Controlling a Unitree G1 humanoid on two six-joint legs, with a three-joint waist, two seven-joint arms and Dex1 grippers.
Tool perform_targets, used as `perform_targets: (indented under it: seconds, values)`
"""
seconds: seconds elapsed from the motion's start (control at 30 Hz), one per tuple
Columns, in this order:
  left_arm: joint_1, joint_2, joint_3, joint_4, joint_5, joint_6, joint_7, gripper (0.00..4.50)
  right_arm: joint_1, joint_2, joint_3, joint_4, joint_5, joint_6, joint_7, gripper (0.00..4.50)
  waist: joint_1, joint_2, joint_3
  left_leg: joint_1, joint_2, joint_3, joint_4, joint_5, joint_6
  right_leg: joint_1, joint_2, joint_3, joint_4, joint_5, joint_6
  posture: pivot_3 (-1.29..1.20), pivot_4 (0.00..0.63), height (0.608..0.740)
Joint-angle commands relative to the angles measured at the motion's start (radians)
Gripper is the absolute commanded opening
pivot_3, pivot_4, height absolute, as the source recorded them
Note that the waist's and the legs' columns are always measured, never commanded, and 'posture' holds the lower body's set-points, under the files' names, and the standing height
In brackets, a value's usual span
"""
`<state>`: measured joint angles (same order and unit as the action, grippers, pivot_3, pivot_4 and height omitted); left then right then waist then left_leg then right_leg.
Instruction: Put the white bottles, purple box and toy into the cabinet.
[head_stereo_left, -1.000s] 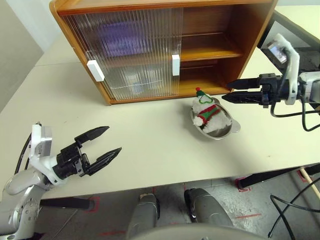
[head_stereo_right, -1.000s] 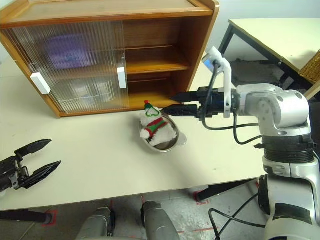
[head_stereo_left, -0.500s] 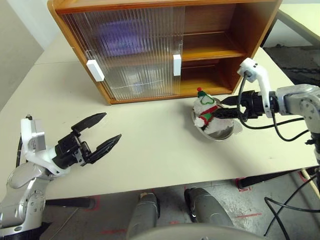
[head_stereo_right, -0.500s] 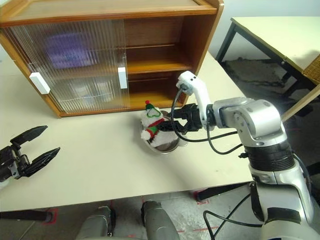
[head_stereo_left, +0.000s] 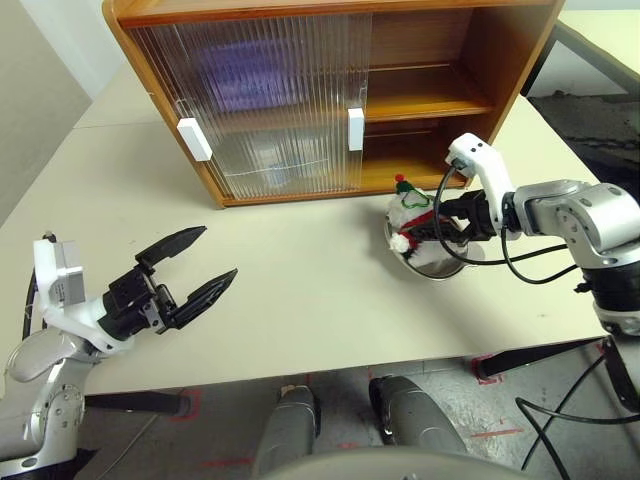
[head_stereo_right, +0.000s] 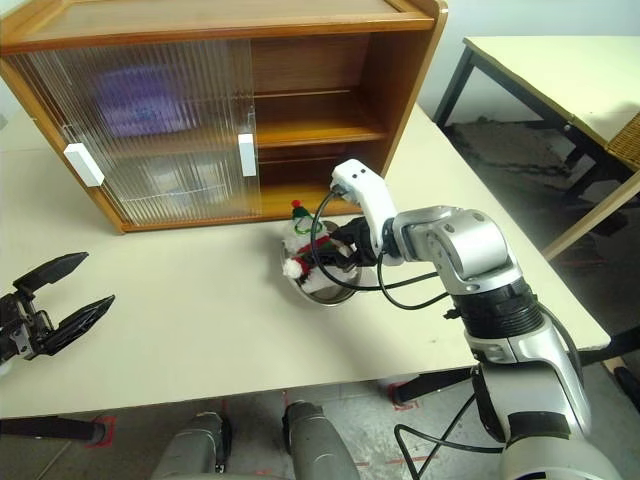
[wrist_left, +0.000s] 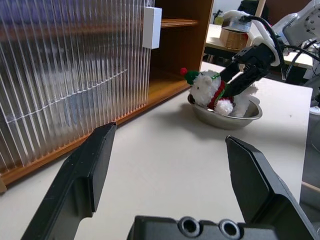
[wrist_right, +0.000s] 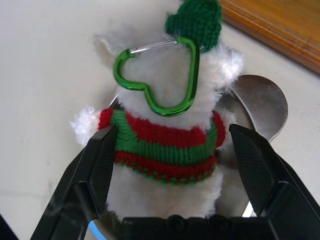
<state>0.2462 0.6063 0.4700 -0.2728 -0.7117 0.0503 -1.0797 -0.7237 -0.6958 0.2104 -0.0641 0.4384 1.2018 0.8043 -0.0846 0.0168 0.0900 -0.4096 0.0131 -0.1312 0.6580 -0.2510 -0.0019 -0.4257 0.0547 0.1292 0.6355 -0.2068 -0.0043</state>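
The right wrist view showed what the head views blurred: the right gripper (wrist_right: 170, 150) stood spread around the toy (wrist_right: 167, 135), in its bowl (head_stereo_left: 440, 262) before the cabinet (head_stereo_left: 420, 95); the left gripper (head_stereo_left: 195, 270) hung open.

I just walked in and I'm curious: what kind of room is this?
Probably a robot test lab: a wooden cabinet and a plush toy in a steel bowl staged on a plain table.

A robot test lab is suggested by red tape marks (head_stereo_left: 490, 366) on the concrete floor and plain tabletops (head_stereo_right: 560, 70).
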Motion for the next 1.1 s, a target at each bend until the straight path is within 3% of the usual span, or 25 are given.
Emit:
perform_targets:
  seconds: [0.03, 0.13, 0.37, 0.47, 0.57, 0.77, 1.1]
  values:
    - [-0.002, -0.007, 0.006, -0.002, 0.015, -0.026, 0.009, 4.50, -0.001, 0.074, -0.055, 0.035, 0.015, -0.030, -0.035, 4.30, -0.001, 0.000, 0.000, 0.000, 0.000, 0.000, 0.000, 0.000, 0.000, 0.000, 0.000, 0.000, 0.000, 0.000, 0.000, -0.11, 0.109, 0.740]
    - [-0.005, -0.009, 0.001, -0.003, 0.007, -0.021, 0.016, 4.50, -0.002, 0.097, -0.083, 0.056, 0.008, -0.057, -0.044, 3.55, 0.000, 0.000, 0.000, 0.000, 0.000, 0.000, 0.000, 0.000, 0.000, 0.000, 0.000, 0.000, 0.000, 0.001, -0.001, -0.11, 0.108, 0.740]
    - [-0.013, -0.013, -0.008, 0.003, 0.009, -0.023, 0.024, 4.50, -0.010, 0.042, -0.087, 0.053, 0.028, -0.039, 0.015, 1.00, 0.005, 0.000, 0.000, 0.000, 0.000, 0.000, 0.000, 0.000, 0.000, 0.000, 0.000, 0.000, 0.000, 0.001, -0.002, -0.12, 0.105, 0.740]
    - [-0.017, -0.013, -0.009, 0.007, 0.010, -0.024, 0.025, 4.50, -0.013, 0.006, -0.075, 0.054, 0.034, -0.038, 0.050, 0.44, 0.005, -0.001, 0.000, -0.001, 0.000, 0.000, 0.001, 0.000, 0.000, 0.000, 0.000, 0.000, 0.000, 0.001, -0.002, -0.12, 0.105, 0.740]
    - [-0.019, -0.012, -0.009, 0.009, 0.010, -0.024, 0.025, 4.50, -0.028, -0.010, -0.083, 0.065, 0.039, -0.041, 0.069, 0.31, 0.005, -0.001, 0.000, 0.000, 0.000, 0.000, 0.001, 0.000, 0.000, 0.000, 0.000, 0.000, 0.000, 0.001, -0.001, -0.12, 0.104, 0.740]
    - [-0.020, -0.013, -0.007, 0.015, 0.013, -0.024, 0.027, 4.50, -0.158, 0.007, -0.215, 0.159, 0.096, -0.036, 0.069, 0.31, 0.001, 0.000, 0.000, 0.000, 0.000, 0.001, 0.001, 0.001, 0.001, 0.000, 0.000, 0.000, 0.000, 0.000, 0.002, -0.12, 0.106, 0.740]
    - [-0.026, -0.005, -0.003, 0.024, 0.014, -0.026, 0.029, 4.50, -0.323, 0.164, -0.350, 0.397, 0.031, -0.395, -0.058, 0.31, 0.001, 0.000, -0.001, 0.000, 0.001, 0.000, 0.000, 0.002, 0.001, -0.001, 0.000, 0.000, 0.001, 0.004, -0.005, -0.11, 0.098, 0.740]
